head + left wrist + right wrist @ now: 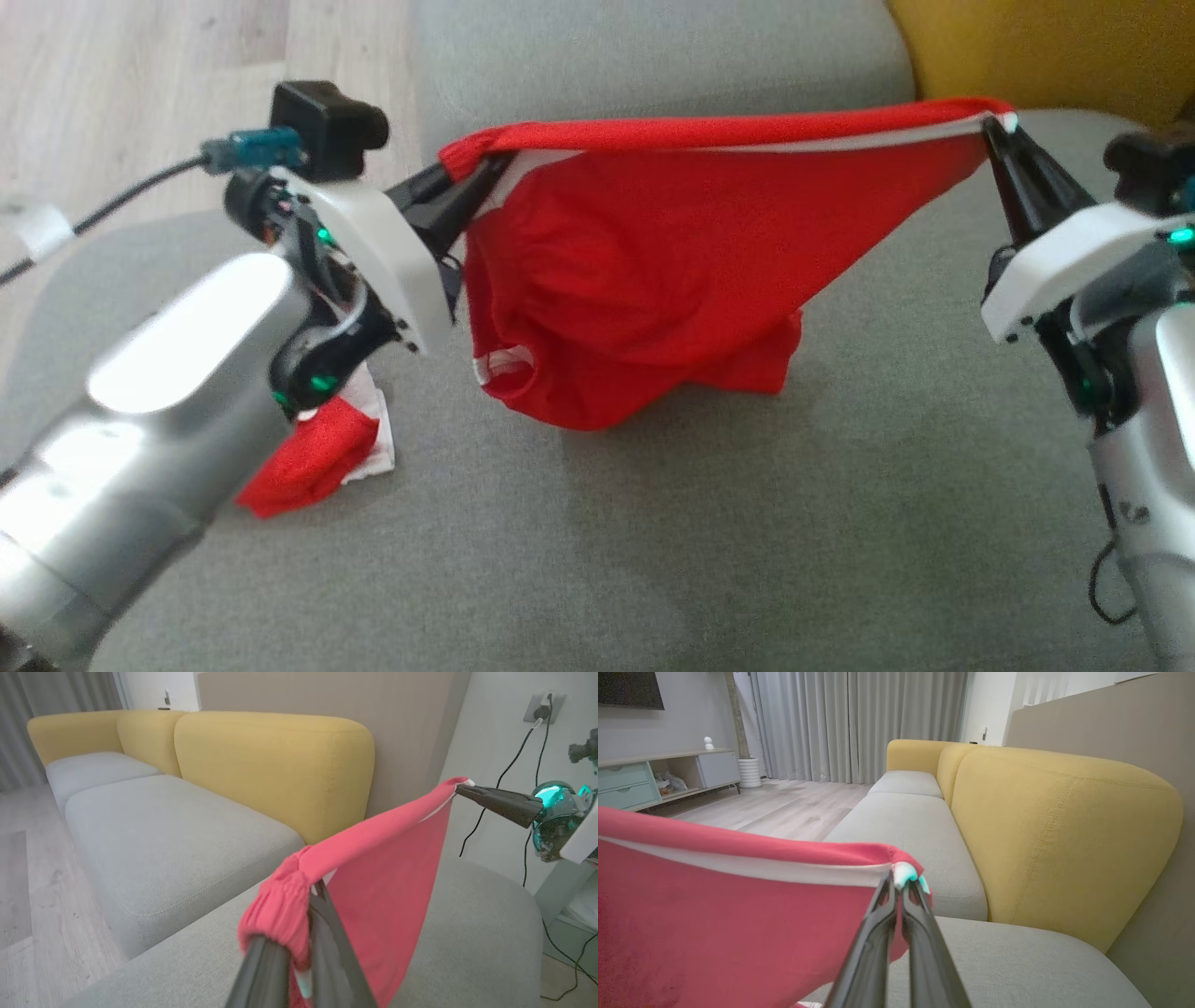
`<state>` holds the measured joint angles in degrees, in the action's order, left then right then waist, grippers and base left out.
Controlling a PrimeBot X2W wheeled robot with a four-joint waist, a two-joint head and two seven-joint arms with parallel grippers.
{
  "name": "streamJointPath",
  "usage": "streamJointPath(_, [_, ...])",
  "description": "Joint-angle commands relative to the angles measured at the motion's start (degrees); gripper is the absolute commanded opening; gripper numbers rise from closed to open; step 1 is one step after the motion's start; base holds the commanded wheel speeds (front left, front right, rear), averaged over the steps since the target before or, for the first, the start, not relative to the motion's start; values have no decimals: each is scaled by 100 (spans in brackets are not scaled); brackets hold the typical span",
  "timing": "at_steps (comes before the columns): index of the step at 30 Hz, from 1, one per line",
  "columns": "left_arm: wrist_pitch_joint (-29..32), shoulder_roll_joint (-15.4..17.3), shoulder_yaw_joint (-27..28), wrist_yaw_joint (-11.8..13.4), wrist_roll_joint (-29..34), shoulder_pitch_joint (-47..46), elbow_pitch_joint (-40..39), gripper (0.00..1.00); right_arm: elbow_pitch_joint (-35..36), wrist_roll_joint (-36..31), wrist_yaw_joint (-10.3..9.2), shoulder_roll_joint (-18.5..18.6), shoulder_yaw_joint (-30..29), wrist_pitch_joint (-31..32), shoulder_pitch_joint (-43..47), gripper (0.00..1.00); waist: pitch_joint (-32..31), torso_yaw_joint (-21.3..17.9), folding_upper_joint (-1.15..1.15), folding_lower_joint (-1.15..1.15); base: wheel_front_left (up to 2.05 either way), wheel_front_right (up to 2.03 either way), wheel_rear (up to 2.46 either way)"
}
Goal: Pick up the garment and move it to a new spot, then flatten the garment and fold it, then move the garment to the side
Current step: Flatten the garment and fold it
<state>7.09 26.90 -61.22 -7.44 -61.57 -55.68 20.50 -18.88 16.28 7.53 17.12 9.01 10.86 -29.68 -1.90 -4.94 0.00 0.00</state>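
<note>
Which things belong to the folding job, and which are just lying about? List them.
Job: red garment, left tool and right tool shut on its top edge, grey seat cushion beneath.
Lying about: yellow backrest, wall cable, curtains, cabinet.

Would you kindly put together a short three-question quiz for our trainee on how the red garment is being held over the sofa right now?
1. True or false: the red garment lies spread flat on the grey cushion.
2. Which end effector grips the garment's top edge? A) left only B) right only C) both
3. Fill in: the sofa's backrest is ___ in colour.

Key
1. False: it hangs stretched in the air.
2. C: the left end effector and the right end effector are each shut on it.
3. Yellow.
</note>
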Motion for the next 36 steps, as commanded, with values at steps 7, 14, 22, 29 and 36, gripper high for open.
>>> streamJointPath(7, [543, 337, 693, 252, -468, -950, -13, 0, 71, 250, -4, 284, 599, 260, -1348, 0, 1124, -202, 0, 0, 0, 0, 0])
streamJointPath(14, [46, -32, 1054, 258, 64, -2528, 1027, 0, -1389, 249, -4, 120, 925, -440, -3659, 0, 2156, -382, 0, 0, 0, 0, 0])
streamJointPath(22, [-1455, -764, 978, 102, 814, -3428, 2161, 0, -3313, -451, -4, -369, 362, -2012, -4988, 0, 2369, -407, 0, 0, 0, 0, 0])
streamJointPath(29, [-1367, -1221, 358, 0, 256, -2363, 2170, 0, -4308, -316, -4, -391, 891, -2267, -4234, 0, 2189, -355, 0, 0, 0, 0, 0])
streamJointPath(36, [-800, -860, -676, -3, -604, -816, 1017, 0, -4347, 466, -4, 4, 2171, -1722, -2917, 0, 1863, -372, 0, 0, 0, 0, 0])
